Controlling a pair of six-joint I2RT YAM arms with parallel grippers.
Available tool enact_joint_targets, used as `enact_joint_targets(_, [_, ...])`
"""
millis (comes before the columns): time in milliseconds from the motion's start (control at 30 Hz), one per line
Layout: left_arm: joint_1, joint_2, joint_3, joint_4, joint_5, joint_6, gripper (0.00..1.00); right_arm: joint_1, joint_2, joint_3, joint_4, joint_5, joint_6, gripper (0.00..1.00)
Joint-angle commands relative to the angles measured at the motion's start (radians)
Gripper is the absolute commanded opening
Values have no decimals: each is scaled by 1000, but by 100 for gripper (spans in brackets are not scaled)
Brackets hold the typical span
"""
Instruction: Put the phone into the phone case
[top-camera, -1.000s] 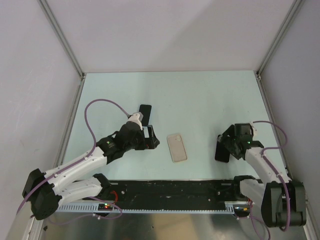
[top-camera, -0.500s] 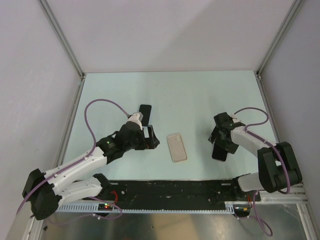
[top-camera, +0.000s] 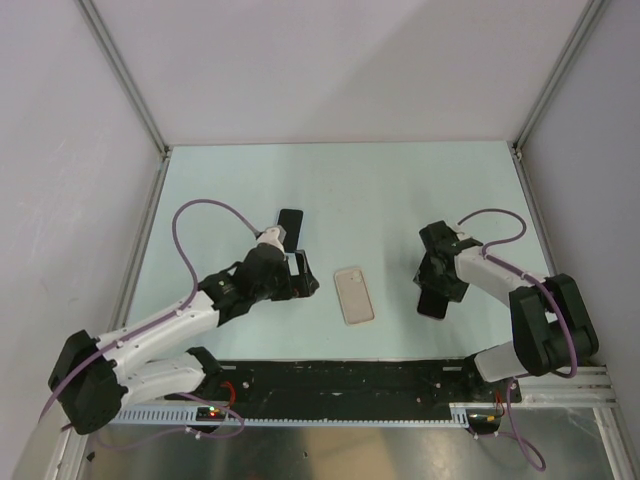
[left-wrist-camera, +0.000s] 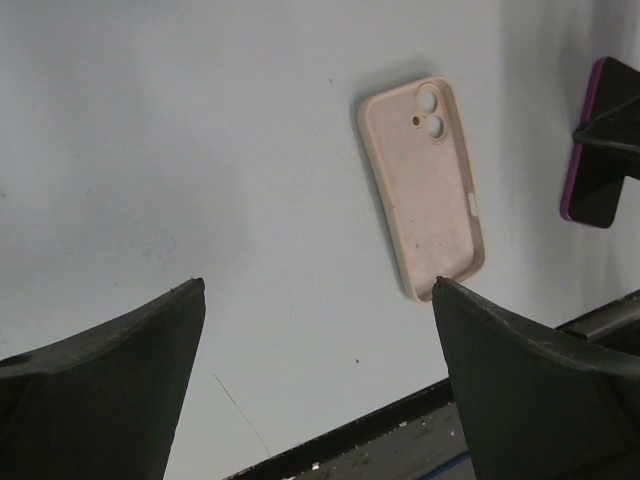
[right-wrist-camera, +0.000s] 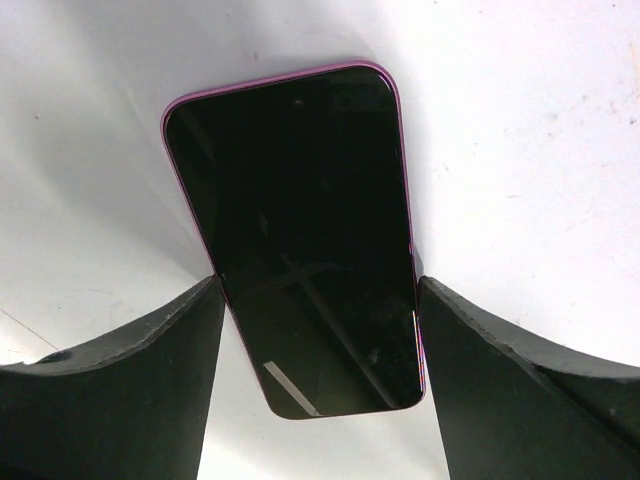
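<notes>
My right gripper (right-wrist-camera: 318, 285) is positioned over the phone (right-wrist-camera: 300, 230), a glossy black slab with a thin purple rim, lying screen-up and flat on the pale table (top-camera: 400, 190). My right fingers (right-wrist-camera: 120, 380) are apart and stand one on each long side of the phone, around its nearer half. Each inner finger edge lines up with the phone's rim. The fingers are pressing on the rim, gripping the phone. In the top view, my right gripper (top-camera: 437, 285) is on the right half of the table, with the near end of the phone (top-camera: 433, 303) showing below it. My left gripper (left-wrist-camera: 318, 290) has its fingers spread wide with nothing between them; only bare table surface shows in the gap. The phone case (left-wrist-camera: 425, 185) is a pale pinkish-beige rounded rectangle with camera cut-outs at one end. It lies flat on the table with the cut-outs at its far end, just beyond my left fingertips and touching neither of them. In the top view the phone case (top-camera: 353, 295) lies between my two grippers, to the right of my left gripper (top-camera: 300, 275) and apart from the phone. A small black slab (top-camera: 290, 222) lies on the table just beyond my left wrist.
</notes>
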Motion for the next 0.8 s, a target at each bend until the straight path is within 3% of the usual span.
enact_joint_targets(0, [8,31,-34,49,-43,-65,98,19,33,-8,-15,-48,-50,55])
enact_joint_targets(100, [9,61,-40,65,-43,-76,98,23,33,-5,17,-93,-73,47])
enact_joint_targets(333, [8,132,-56,107,-43,-86,97,39,10,21,81,-217,-120,45])
enact_joint_targets(767, [-3,270,-42,177,-32,-117,77,87,-33,116,89,-400,-162,46])
